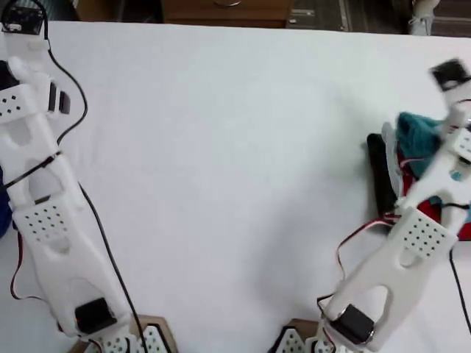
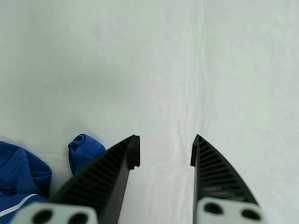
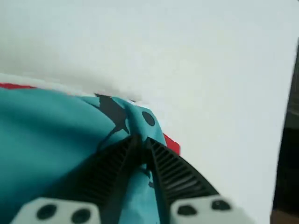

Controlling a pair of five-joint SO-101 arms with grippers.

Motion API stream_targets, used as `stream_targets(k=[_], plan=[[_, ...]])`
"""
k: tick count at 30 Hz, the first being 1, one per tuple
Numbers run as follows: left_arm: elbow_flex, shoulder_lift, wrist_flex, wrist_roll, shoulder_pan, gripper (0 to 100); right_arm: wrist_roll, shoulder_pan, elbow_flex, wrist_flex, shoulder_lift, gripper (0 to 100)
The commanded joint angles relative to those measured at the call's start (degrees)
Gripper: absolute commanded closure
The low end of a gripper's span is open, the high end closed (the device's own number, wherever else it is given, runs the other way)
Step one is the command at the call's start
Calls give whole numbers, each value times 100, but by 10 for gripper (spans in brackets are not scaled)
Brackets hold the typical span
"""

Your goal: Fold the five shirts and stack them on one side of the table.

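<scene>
My right gripper is shut on a pinch of a teal shirt with black marks, holding it bunched up at the table's right side. Under it lie a red shirt and a black shirt in a pile. Red cloth peeks out beside the teal fabric in the right wrist view. My left gripper stands open over the bare white table, nothing between its fingers. A crumpled blue shirt lies just beside it, at the table's left edge.
The white table stretches wide between the two arms. The left arm lies along the left side, the right arm leans over the pile at the right. Wooden furniture stands beyond the far edge.
</scene>
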Motion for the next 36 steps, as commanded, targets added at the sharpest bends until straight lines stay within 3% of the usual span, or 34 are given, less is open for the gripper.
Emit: stream_targets(k=[1, 12, 18, 20, 26, 29, 31, 36], plan=[[-180, -62, 44, -35, 70, 797, -62, 321, -651, 497, -57, 978], [-215, -62, 53, -18, 396, 797, -62, 347, -1116, 971, -13, 967], [-224, -62, 53, -35, 360, 797, -97, 268, -1442, 971, -101, 771], [-224, -62, 53, -35, 360, 797, -97, 277, -1670, 1015, -171, 756], [-224, -62, 35, -26, 360, 797, -105, -92, -2585, 2484, -268, 811], [-224, -62, 26, -26, 378, 797, -105, -409, -2567, 3143, -259, 895], [-224, -62, 35, -26, 369, 797, -158, -549, -2558, 3240, -215, 981], [-224, -62, 62, -35, 299, 797, -695, -857, -2549, 3240, -180, 981]])
